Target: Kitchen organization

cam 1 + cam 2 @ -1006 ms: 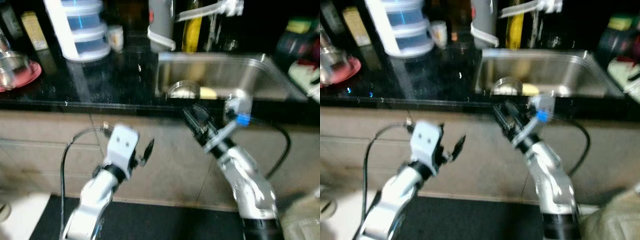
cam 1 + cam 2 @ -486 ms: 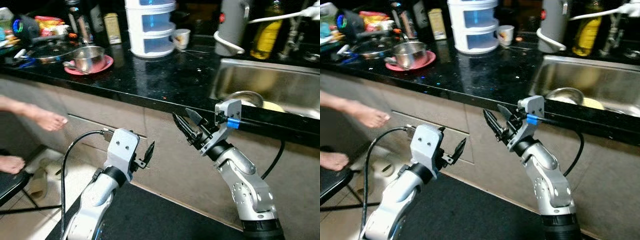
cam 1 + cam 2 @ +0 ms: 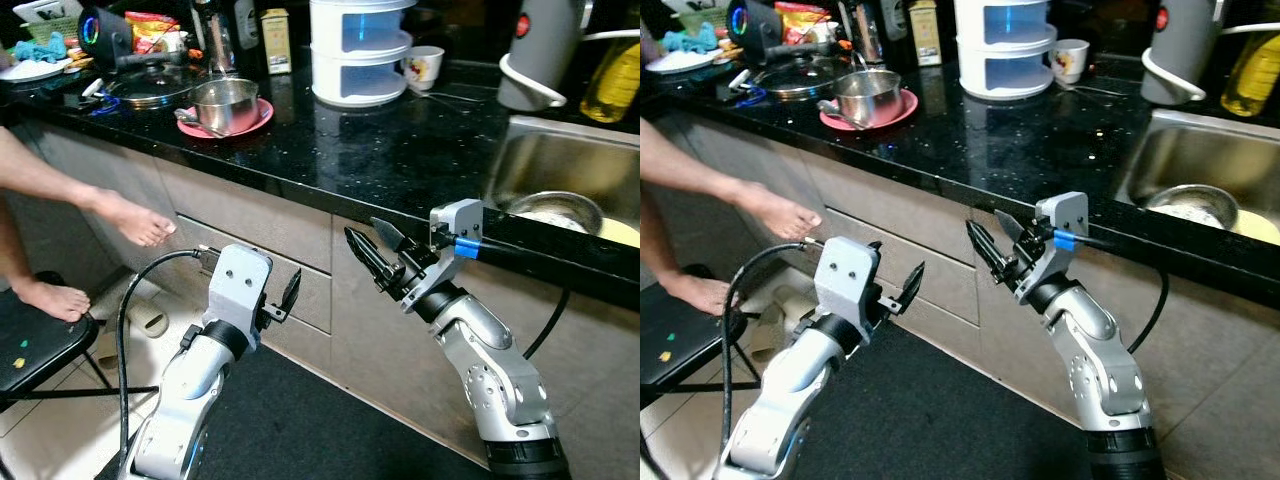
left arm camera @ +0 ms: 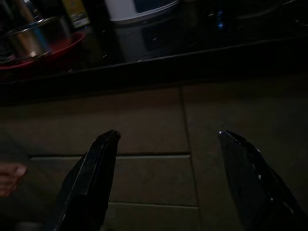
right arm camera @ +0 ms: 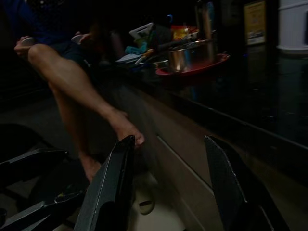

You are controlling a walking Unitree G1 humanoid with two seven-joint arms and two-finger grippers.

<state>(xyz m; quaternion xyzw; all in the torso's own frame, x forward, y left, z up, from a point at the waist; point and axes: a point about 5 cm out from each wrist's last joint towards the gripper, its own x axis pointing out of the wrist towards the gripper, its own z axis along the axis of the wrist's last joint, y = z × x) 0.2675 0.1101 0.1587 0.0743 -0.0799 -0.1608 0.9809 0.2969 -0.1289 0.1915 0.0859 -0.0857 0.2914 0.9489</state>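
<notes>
Below the counter edge, left gripper [image 3: 290, 296]: fingers spread, nothing between them, facing the beige drawer fronts [image 3: 240, 215].
Right gripper [image 3: 372, 248]: fingers parted, held empty just below the black countertop [image 3: 400, 150] (dark, glossy).
Countertop: steel pot [image 3: 227, 103] sat on a red plate [image 3: 255, 120]; white stacked drawers [image 3: 362, 50] and a mug [image 3: 425, 66] stood behind.
Sink [image 3: 545, 165]: held a metal bowl [image 3: 555, 210].
Person: bare foot [image 3: 135, 218] raised near the drawers.

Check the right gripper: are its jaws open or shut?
Open. The right gripper hangs below the counter edge with a wide gap between its black jaws, holding nothing; cabinet fronts show through the gap.
</notes>
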